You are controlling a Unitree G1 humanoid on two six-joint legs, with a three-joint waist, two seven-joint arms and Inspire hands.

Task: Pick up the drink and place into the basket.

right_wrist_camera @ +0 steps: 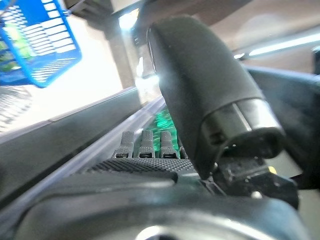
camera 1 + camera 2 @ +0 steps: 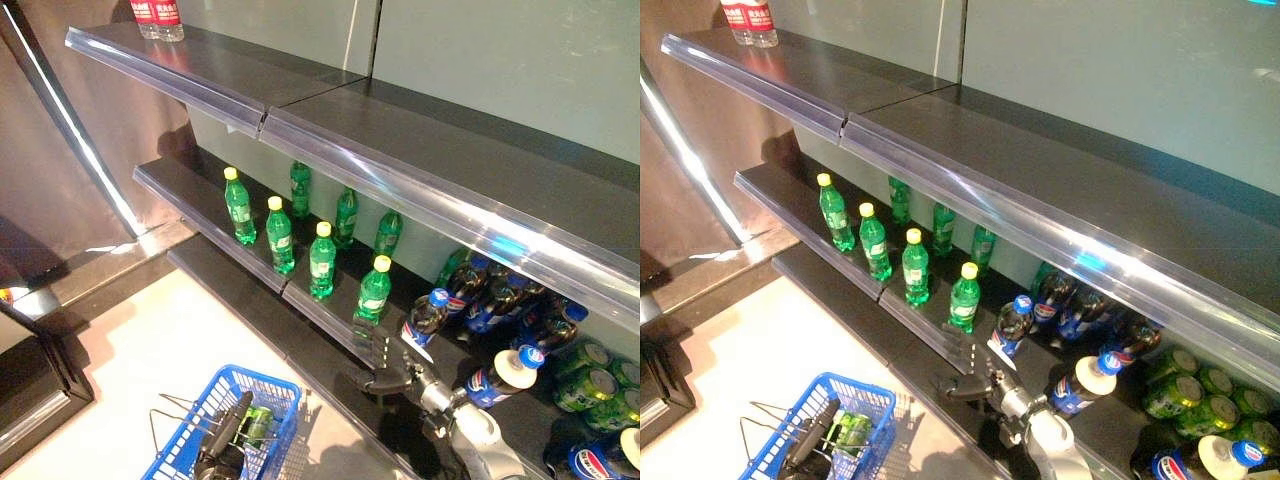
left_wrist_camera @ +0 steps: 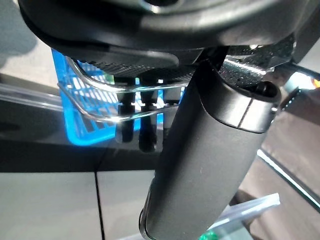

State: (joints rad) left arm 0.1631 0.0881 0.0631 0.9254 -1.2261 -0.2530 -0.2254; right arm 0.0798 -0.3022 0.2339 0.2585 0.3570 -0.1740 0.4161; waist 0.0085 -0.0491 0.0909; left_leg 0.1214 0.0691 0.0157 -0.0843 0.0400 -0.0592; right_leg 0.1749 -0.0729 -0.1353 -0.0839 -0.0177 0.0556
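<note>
Green bottles with yellow caps stand in rows on the middle shelf. My right hand is open, its straight fingers just below the nearest green bottle, at the shelf's front rail and apart from it. The right wrist view shows that bottle past the straight fingers. My left hand is shut on the thin wire handles of the blue basket, which hangs low at the left. A green can lies in the basket.
Dark cola bottles stand right of the green ones, some with a white collar below the blue cap. Green cans are at the far right. The upper shelf's clear rail overhangs the bottles. Red-labelled bottles stand at the top left. Pale floor lies below.
</note>
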